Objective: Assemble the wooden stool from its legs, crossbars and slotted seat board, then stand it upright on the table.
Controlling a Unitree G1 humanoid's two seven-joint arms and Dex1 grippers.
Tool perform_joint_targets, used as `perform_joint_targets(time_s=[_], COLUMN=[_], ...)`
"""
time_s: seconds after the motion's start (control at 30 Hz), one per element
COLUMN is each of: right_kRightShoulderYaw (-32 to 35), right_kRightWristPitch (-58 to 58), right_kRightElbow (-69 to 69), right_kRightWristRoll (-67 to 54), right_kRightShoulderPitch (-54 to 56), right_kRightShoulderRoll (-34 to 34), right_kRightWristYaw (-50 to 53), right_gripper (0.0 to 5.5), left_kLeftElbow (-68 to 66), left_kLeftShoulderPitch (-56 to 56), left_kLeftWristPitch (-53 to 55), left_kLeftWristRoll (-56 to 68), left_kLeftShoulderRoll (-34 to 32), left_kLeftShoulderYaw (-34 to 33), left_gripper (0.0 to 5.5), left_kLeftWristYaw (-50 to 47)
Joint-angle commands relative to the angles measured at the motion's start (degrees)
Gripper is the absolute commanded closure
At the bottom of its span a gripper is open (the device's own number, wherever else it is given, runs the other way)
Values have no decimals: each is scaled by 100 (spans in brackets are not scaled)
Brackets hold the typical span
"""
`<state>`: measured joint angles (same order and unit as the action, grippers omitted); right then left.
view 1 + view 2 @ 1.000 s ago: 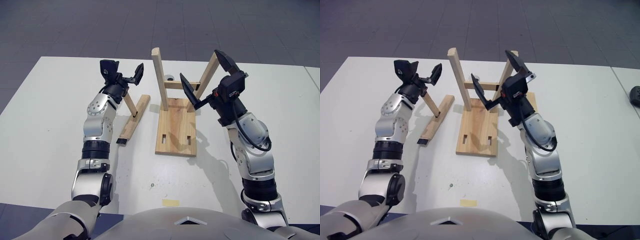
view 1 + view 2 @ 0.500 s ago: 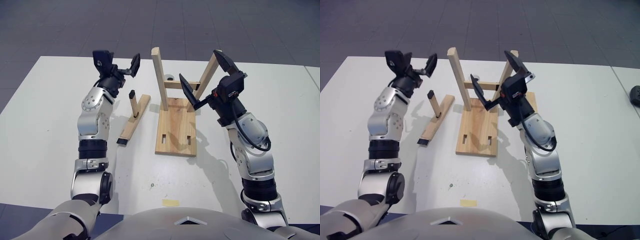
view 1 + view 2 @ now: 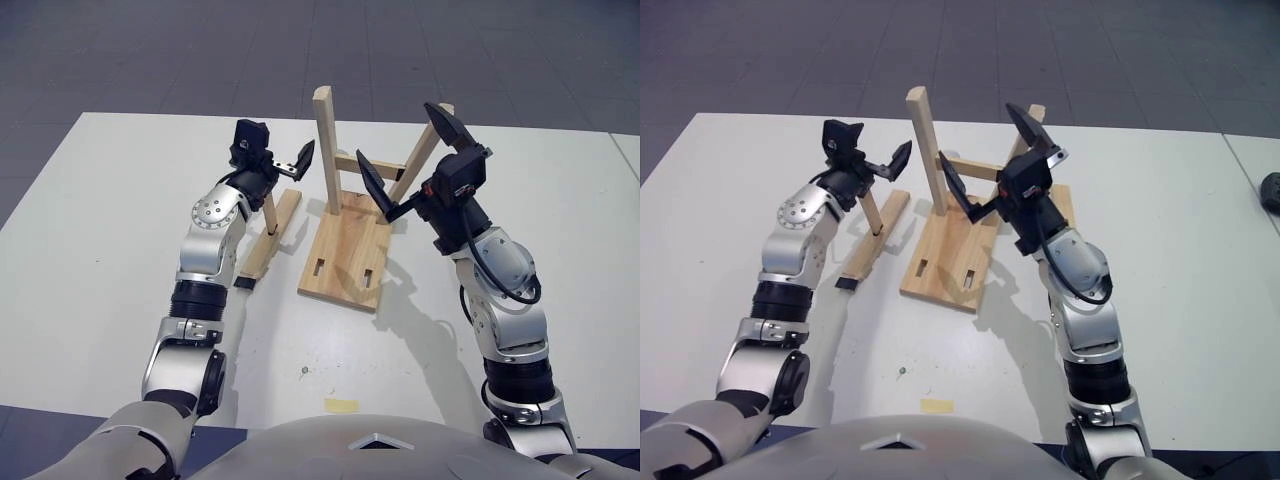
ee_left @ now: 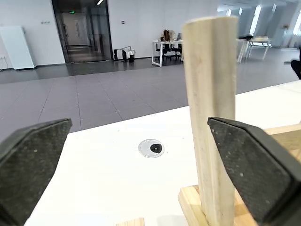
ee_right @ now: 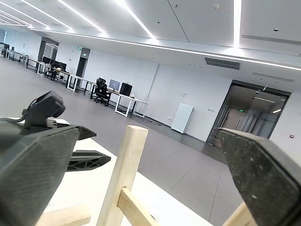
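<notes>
The seat board (image 3: 345,245) lies flat in the middle of the white table (image 3: 100,250). Two legs stand up from its far end, at 12 o'clock. The tall leg (image 3: 327,150) stands straight. The slanted leg (image 3: 414,166) leans away toward 1 o'clock. A crossbar (image 3: 980,168) runs from the tall leg to the slanted leg, but is not fully fitted into the slanted leg yet. Two slots (image 3: 320,266) at the near end of the board have nothing in them.

At 9 o'clock from the board lies the loose leg piece (image 3: 262,250). It is a flat bar with a short post (image 3: 269,205) sticking up from it.

The left gripper (image 3: 277,155) is up in the air with its fingers wide apart. It holds nothing. The top of the short post is just under it, at 6 o'clock. The tall leg is close by at 3 o'clock from it. In the left wrist view the tall leg shows between the two pads (image 4: 28,160), nearer to one of them, and I cannot tell if it touches.

The right gripper (image 3: 393,128) is at 1 o'clock from the board. Its fingers are wide apart too. The slanted leg shows between them, but they are not closed on it.

A round cap (image 4: 151,148) sits in the table past the legs. A bit of yellow tape (image 3: 340,405) lies at 6 o'clock, near the robot.
</notes>
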<state>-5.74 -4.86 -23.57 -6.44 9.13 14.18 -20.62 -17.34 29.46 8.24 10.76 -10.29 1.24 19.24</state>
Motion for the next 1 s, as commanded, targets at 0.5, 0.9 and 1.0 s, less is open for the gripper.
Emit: perform_joint_targets(time_s=[0.5,0.9,1.0], right_kRightShoulderYaw=[-69,-221,-256], right_kRightWristPitch=[-141,-49,-21], right_kRightElbow=[-231,-347,-290], right_kRightWristRoll=[81,355,387], right_kRightShoulderPitch=[-237,-562,-532], right_kRightShoulderRoll=[-122,-335,-352], right_kRightWristYaw=[145,502,512], right_gripper=[10,10,10], left_kLeftElbow=[3178,3289,2729], left_kLeftShoulderPitch=[-141,-2547,-2535], left_kLeftWristPitch=[1990,3592,3439], left_kLeftWristRoll=[819,582,270], left_kLeftShoulderRoll=[-707,-2038,-1898], left_kLeftShoulderYaw=[-951,-4,524], left_gripper=[11,11,11], left_kLeftWristYaw=[-323,589,646])
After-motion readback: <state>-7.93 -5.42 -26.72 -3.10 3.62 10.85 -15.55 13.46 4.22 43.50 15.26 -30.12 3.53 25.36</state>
